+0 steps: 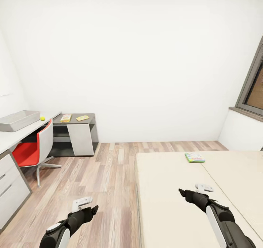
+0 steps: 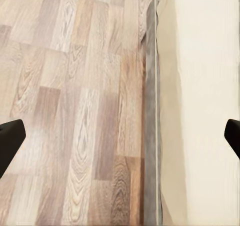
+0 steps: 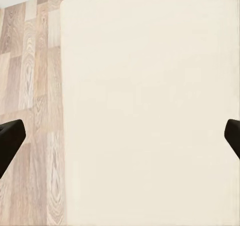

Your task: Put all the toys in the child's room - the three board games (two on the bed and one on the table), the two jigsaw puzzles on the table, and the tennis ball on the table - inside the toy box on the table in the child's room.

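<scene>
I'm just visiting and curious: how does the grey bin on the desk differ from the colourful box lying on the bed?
The toy box is plain light grey; the board game has a bright green-and-blue printed cover. The toy box is an open bin with low sloping walls; the board game is a thin closed box lying flat. The toy box looks clearly wider, though it is also farther away. Both are rectangular, and neither gripper touches them.

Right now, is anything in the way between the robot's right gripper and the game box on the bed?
Nothing visible is. The right gripper hangs open over the bed, and the pale green board game lies farther along the same cream cover, toward the wall. Between them is bare cover.
</scene>
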Robot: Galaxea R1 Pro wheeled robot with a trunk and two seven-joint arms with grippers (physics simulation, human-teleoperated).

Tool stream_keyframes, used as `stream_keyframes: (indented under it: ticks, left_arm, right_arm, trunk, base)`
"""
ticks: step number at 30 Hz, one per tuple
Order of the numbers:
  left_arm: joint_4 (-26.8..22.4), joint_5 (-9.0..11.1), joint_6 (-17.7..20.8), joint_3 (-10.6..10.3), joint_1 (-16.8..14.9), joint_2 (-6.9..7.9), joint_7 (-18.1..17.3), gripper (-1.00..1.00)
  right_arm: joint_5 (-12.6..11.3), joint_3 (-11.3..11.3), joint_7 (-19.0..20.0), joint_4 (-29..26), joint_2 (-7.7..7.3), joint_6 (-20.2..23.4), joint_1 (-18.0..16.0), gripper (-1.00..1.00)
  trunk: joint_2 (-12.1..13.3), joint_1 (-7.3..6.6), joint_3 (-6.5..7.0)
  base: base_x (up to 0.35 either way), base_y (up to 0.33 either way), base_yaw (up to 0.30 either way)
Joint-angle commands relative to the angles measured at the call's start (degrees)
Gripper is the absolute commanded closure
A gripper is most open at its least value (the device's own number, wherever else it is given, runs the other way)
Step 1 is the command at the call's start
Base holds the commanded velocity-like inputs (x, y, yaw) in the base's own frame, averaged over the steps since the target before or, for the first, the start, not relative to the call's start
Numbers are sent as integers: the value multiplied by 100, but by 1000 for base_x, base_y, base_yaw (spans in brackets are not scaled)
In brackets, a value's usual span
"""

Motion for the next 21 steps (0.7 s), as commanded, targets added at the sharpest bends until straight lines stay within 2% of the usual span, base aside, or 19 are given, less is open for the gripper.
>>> stream_keyframes:
  ticks: [1, 21]
  left_arm:
    - [-7, 24, 41, 20, -3, -8, -25, -100]
    - [-7, 24, 31, 20, -3, -8, -25, -100]
  right_arm:
    - [-20, -8, 18, -3, 0, 27, -3, -100]
    - [-24, -8, 18, -3, 0, 27, -3, -100]
  trunk:
    - [-8, 3, -7]
    - [-8, 3, -7]
  base:
    - [0, -304, 0]
    - [0, -304, 0]
